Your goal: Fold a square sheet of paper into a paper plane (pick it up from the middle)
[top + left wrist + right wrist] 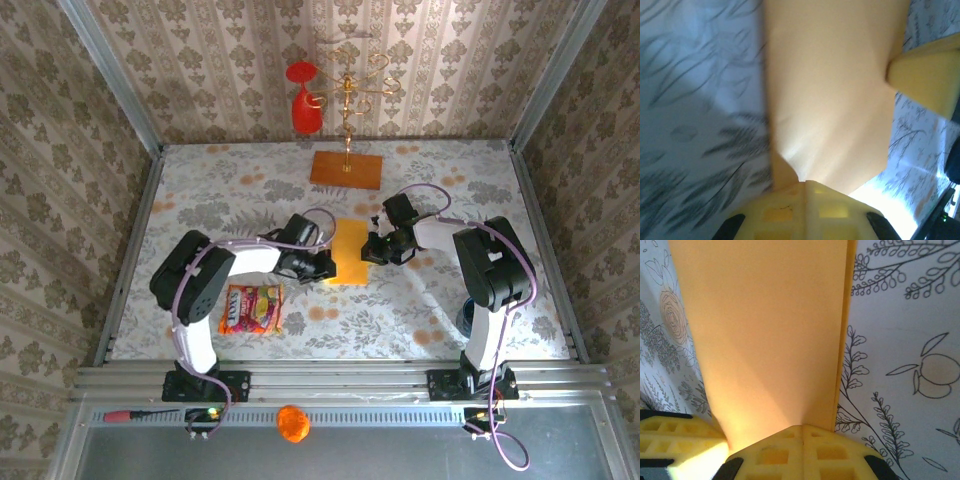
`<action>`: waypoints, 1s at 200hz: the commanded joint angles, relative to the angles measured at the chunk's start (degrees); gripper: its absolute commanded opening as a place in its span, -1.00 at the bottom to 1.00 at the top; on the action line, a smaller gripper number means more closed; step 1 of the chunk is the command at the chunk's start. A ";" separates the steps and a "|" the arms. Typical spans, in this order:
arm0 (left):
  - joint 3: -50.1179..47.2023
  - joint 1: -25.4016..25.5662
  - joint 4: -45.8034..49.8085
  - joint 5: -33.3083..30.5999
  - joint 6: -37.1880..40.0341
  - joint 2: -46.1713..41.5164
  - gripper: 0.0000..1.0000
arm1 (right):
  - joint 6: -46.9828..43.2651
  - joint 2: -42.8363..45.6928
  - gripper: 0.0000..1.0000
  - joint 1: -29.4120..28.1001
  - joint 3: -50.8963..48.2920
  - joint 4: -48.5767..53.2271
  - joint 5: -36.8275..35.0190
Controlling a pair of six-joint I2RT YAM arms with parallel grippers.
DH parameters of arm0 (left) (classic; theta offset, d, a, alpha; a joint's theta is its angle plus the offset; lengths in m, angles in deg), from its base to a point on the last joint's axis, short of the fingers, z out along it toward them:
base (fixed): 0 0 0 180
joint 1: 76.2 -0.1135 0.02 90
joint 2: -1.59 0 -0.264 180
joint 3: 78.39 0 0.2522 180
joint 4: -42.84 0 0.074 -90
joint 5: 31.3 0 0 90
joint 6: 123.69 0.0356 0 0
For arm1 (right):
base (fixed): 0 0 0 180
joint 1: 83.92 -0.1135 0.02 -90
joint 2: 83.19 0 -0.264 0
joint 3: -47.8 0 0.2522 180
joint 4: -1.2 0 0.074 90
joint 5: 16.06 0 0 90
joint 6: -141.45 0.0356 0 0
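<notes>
Got the square sheet of paper (349, 252) dead centre of the overhead frame, over the flowery desk (430, 330), looking like a narrow upright strip. Can't tell whether it's lying flat or lifted a bit. Pinched from both sides: left jaws pressed together on its left edge, right jaws pressed together on its right edge. Same story in the left wrist view, with the sheet (830, 100) running up from shut yellow pads (785, 215) at bottom centre. Ditto in the right wrist view, with the sheet (765, 330) showing a doubled layer along its right edge. Also spotting a colourful snack packet (252, 308) lower left, big lettering on its front. Brownish-orange board (346, 169) with a gold stand (348, 100) up at top centre.
</notes>
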 commanded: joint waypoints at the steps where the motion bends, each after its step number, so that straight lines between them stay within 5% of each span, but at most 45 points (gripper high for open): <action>1: -4.29 -0.49 7.21 -0.25 1.19 -1.63 -1.00 | -0.10 -5.69 -0.95 0.38 -3.43 8.99 -15.79; 59: -1.41 -0.15 8.72 -1.75 4.10 -7.95 -1.00 | -0.01 -5.66 -0.95 0.20 -3.45 8.91 -15.79; 118: 6.34 3.26 5.32 -1.19 1.86 1.79 -1.00 | -0.02 -5.64 -0.95 0.05 -3.59 8.83 -15.97; 200: -4.81 1.30 6.76 -2.92 2.93 -3.74 -1.00 | 0.14 -4.62 -0.95 -0.84 -3.25 8.66 -15.61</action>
